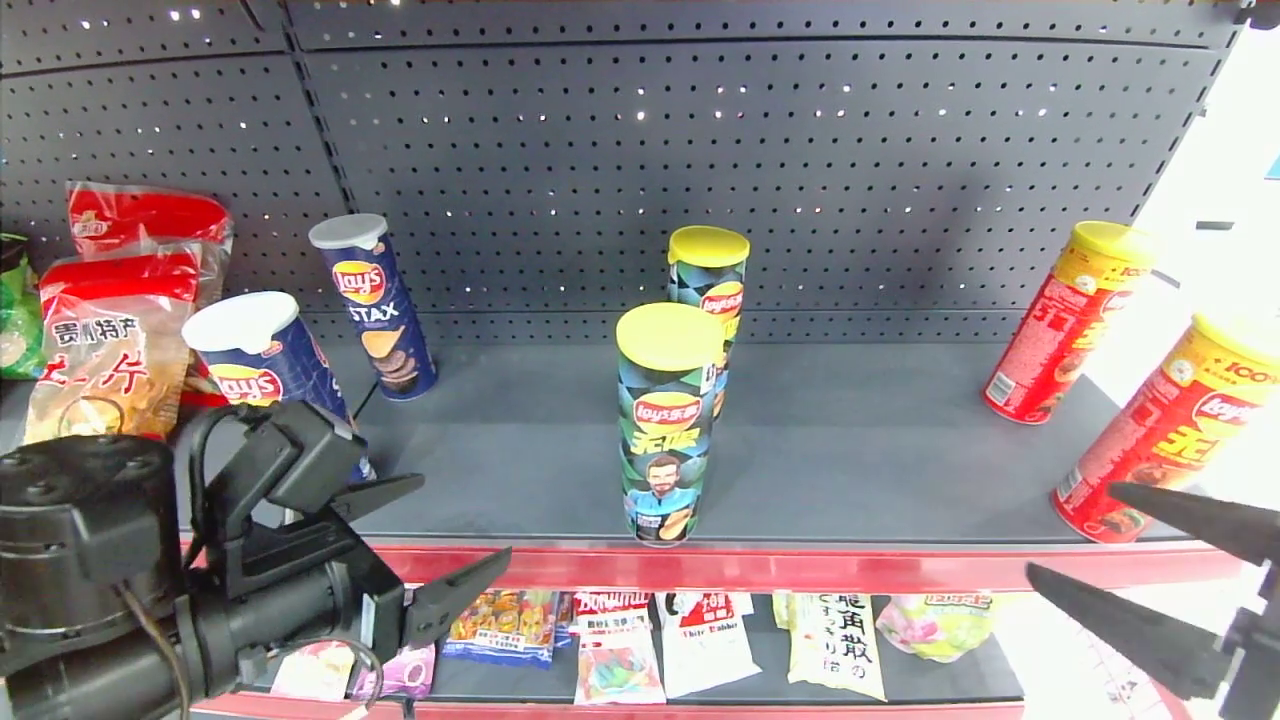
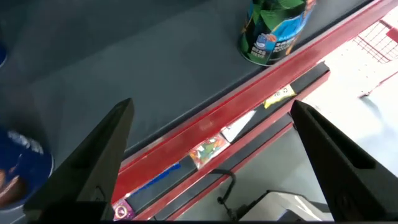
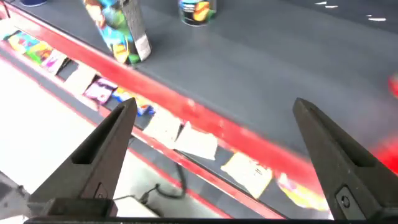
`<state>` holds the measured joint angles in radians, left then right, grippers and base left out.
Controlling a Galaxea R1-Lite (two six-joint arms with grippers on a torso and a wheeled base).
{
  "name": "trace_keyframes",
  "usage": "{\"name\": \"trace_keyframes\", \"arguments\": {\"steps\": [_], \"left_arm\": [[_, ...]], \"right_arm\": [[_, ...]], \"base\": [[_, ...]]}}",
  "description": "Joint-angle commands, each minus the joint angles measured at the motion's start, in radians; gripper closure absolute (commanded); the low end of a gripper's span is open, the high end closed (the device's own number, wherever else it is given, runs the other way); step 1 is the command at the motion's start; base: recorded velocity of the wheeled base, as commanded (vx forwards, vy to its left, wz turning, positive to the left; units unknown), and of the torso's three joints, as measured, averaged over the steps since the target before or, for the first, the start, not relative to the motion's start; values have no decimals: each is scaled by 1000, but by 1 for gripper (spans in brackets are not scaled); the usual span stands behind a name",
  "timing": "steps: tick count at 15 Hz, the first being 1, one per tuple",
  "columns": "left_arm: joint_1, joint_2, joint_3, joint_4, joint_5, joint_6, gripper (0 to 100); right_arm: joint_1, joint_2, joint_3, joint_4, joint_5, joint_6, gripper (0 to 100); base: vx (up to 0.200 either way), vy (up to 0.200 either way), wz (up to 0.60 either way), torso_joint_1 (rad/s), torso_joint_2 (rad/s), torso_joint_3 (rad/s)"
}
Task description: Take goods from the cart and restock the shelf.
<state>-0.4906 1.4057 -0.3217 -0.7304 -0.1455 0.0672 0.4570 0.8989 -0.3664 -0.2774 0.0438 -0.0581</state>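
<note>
chip can (image 1: 665, 430) upright at shelf (image 1: 850, 460) front edge, long axis vertical

The left gripper (image 1: 465, 515) sits low on the left, angled forward and toward the right, its black fingers spread wide and empty. The right gripper (image 1: 1070, 528) sits low on the right, pointing leftward, fingers likewise parted, holding nothing

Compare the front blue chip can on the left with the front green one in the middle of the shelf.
Lid: the front blue can has a white one, the front green can a yellow one. Body: dark blue against a green-blue pattern. Place: the blue can stands left, partly hidden by the left arm; the green one stands mid-shelf by the red front edge. Both are upright tubes, each with a twin behind.
</note>
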Motion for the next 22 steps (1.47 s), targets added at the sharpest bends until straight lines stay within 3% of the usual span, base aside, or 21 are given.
{"name": "trace_keyframes", "arguments": {"steps": [1, 4, 6, 12, 22], "left_arm": [[-16, 131, -76, -4, 0, -3, 0], [-29, 226, -146, 3, 15, 0, 0], [-43, 277, -177, 9, 46, 0, 0], [-75, 377, -241, 9, 77, 6, 0], [-75, 460, -332, 8, 78, 6, 0]], "right_arm": [[-28, -394, 72, 201, -104, -5, 0], [-43, -586, 60, 403, -114, -5, 0], [-81, -646, 55, 455, -113, -5, 0], [-110, -680, 64, 460, -111, 0, 0], [-113, -687, 66, 462, -111, 3, 0]], "base": [[0, 0, 0, 0, 0, 0], [0, 0, 0, 0, 0, 0], [0, 0, 0, 0, 0, 0], [0, 0, 0, 0, 0, 0], [0, 0, 0, 0, 0, 0]]}}
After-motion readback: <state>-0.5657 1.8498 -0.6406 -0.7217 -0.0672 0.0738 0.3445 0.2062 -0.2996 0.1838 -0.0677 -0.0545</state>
